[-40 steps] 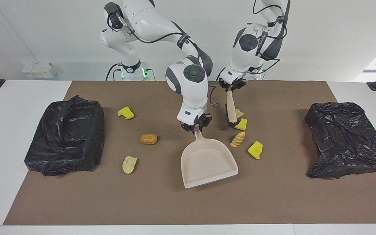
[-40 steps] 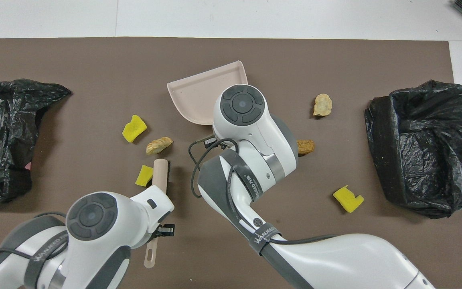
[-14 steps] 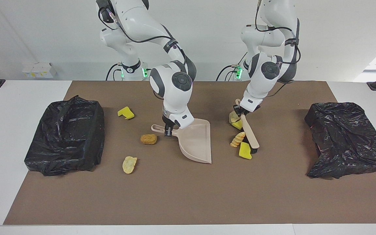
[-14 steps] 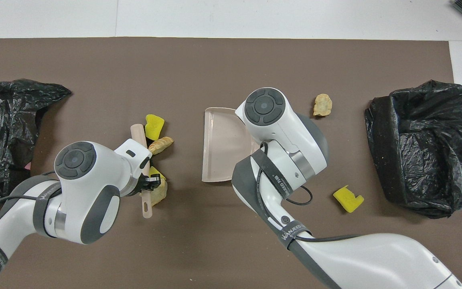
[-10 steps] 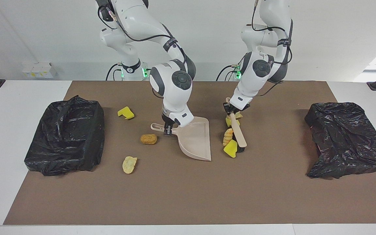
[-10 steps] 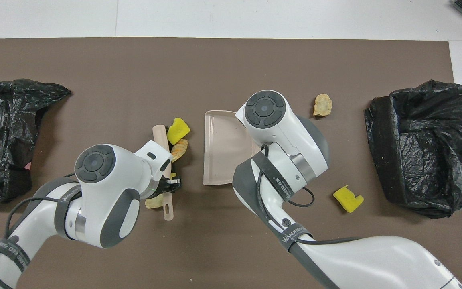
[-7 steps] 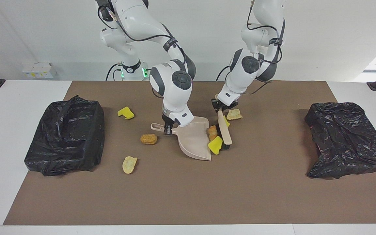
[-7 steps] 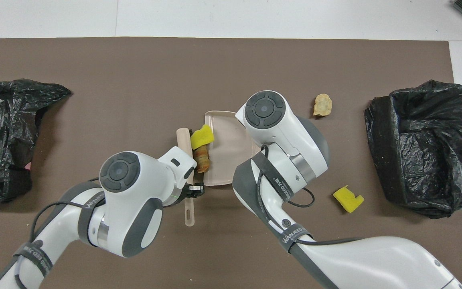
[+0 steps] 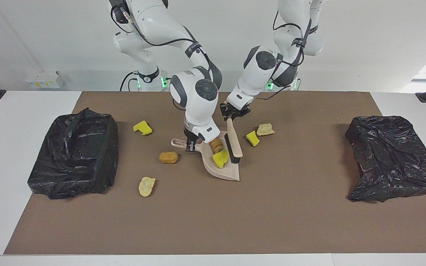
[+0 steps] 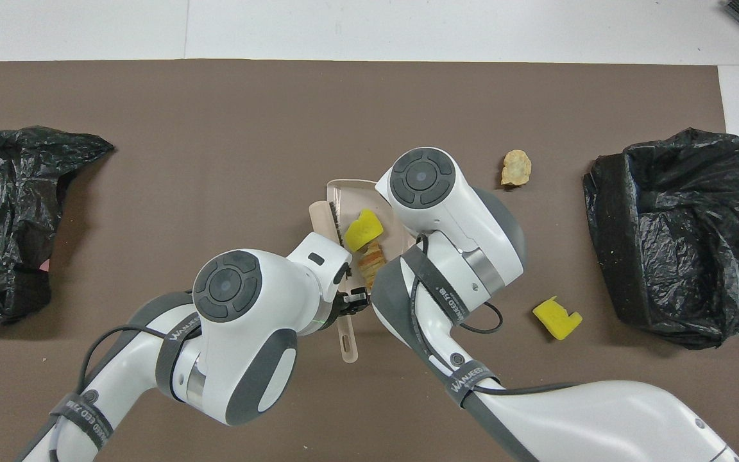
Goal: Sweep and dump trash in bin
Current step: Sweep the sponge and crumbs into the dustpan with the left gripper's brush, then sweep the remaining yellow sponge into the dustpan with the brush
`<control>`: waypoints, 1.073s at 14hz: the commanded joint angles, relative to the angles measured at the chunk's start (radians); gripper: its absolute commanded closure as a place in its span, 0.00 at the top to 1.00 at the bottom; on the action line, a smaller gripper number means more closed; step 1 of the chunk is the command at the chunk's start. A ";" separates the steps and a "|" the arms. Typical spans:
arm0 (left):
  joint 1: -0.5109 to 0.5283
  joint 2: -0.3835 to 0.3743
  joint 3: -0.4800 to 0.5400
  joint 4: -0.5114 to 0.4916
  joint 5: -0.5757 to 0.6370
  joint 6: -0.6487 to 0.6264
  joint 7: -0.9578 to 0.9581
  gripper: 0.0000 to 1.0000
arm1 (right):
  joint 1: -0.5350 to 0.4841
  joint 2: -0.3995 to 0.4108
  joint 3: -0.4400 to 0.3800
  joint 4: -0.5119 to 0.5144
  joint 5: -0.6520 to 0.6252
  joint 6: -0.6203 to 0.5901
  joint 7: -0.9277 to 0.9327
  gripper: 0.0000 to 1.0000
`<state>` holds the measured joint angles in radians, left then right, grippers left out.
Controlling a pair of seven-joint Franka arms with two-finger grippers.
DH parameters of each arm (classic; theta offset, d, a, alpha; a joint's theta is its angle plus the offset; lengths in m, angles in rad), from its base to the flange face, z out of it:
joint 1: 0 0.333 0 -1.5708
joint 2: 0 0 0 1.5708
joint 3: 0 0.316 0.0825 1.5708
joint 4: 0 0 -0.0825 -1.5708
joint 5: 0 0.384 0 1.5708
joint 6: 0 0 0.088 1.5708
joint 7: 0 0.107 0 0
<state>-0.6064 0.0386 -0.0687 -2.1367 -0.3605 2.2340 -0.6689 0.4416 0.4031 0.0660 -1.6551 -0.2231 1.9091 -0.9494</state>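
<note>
The right tool [image 9: 190,146] grips the handle of the beige dustpan [image 9: 223,170], which holds a yellow sponge chunk [image 9: 220,159] and a ridged tan pastry piece [image 9: 216,145]. The left tool [image 9: 231,112] clamps the brush [image 9: 234,142], its bristles at the pan's mouth. Five more scraps lie on the brown mat [image 9: 213,221] between two black-bagged bins [image 9: 74,155]

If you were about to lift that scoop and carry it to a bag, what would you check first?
1. Right gripper shut on the dustpan handle: ok.
2. Left gripper shut on the brush: ok.
3. Yellow sponge chunk and tan piece inside the dustpan: ok.
4. Brush clear of the dustpan: not ok, its bristles stand at the mouth.
5. All trash collected: not ok, five pieces lie on the mat.
</note>
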 commanded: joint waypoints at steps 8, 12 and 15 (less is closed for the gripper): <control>0.079 -0.109 0.007 0.000 0.161 -0.523 -0.455 0.00 | -0.004 -0.029 0.012 -0.034 -0.021 0.021 -0.023 0.00; 0.094 -0.239 0.004 -0.200 0.161 -0.498 -0.459 0.00 | -0.006 -0.029 0.014 -0.035 -0.019 0.021 -0.025 0.00; 0.059 -0.249 0.001 -0.289 0.160 -0.340 -0.454 0.00 | -0.006 -0.029 0.014 -0.037 -0.018 0.030 -0.025 0.00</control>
<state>-0.5208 -0.1623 -0.0641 -2.3451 -0.2120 1.8028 -1.1167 0.4433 0.4023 0.0695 -1.6561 -0.2231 1.9134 -0.9494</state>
